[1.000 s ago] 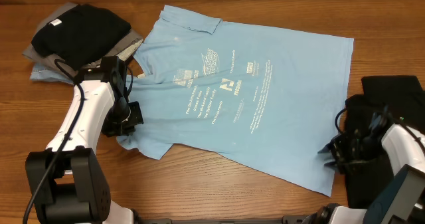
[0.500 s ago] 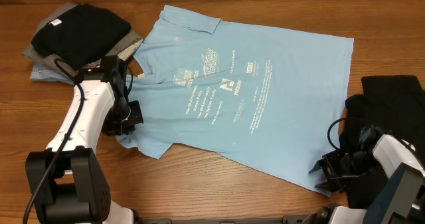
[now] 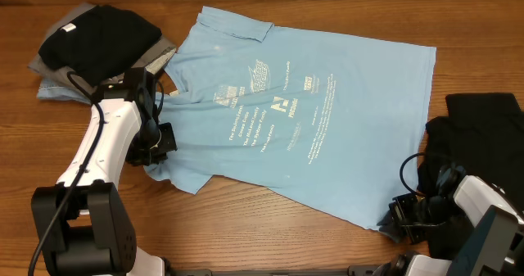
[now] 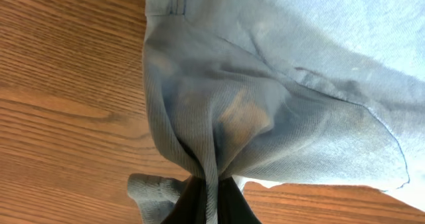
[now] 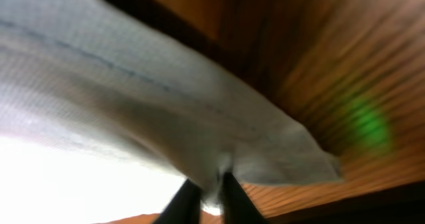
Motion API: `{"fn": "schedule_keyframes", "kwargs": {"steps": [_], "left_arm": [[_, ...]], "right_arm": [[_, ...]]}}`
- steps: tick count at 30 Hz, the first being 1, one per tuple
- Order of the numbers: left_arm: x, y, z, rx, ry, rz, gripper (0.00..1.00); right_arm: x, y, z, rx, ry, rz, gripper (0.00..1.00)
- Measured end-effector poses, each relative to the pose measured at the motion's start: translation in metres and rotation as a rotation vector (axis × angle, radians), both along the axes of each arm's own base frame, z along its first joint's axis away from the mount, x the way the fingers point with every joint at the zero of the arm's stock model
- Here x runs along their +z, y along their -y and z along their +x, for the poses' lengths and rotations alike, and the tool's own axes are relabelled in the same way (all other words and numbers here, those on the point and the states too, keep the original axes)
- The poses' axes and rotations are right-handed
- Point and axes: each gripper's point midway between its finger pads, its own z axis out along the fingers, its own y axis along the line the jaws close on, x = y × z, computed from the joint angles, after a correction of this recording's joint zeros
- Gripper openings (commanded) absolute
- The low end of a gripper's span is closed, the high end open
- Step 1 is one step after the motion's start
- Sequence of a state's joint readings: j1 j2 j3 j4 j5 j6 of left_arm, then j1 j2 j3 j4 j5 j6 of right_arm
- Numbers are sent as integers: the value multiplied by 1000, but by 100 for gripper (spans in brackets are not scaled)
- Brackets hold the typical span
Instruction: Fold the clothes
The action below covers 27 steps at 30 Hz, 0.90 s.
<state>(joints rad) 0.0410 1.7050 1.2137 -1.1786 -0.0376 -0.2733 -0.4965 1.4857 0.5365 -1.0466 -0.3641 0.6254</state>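
T-shirt lies spread flat on the table. Both arms angle low: the left gripper is clamped tight on its bunched sleeve, the right gripper pinched closed on the near hem corner.

A brown wooden desk is shown from above. A light blue T-shirt with pale printed lettering is spread out across its middle, slightly askew, with the neck toward the left. At the far left a stack of clothes is laid, a black piece on top of grey and blue ones. At the right edge a black garment is heaped, just beside the shirt's hem.
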Motion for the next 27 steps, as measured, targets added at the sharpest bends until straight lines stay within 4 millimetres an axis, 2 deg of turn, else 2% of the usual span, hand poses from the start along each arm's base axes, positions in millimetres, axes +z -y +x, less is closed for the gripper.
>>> {"fn": "schedule_keyframes", "kwargs": {"steps": [6, 10, 14, 19, 22, 27], "left_arm": [[0, 0, -2, -12, -7, -1, 4], [1, 2, -7, -15, -30, -11, 4], [8, 6, -15, -22, -67, -37, 4], [21, 9, -18, -34, -77, -55, 4], [35, 11, -27, -33, -70, -66, 4], [65, 13, -43, -34, -15, -70, 4]], "right_arm": [[3, 0, 0, 27, 8, 5, 4], [11, 6, 10, 53, 41, -6, 4], [34, 14, 24, 79, 101, -31, 4], [79, 22, 40, 118, 218, -86, 4], [103, 24, 42, 136, 274, -119, 4], [124, 18, 29, 155, 301, -138, 4]]}}
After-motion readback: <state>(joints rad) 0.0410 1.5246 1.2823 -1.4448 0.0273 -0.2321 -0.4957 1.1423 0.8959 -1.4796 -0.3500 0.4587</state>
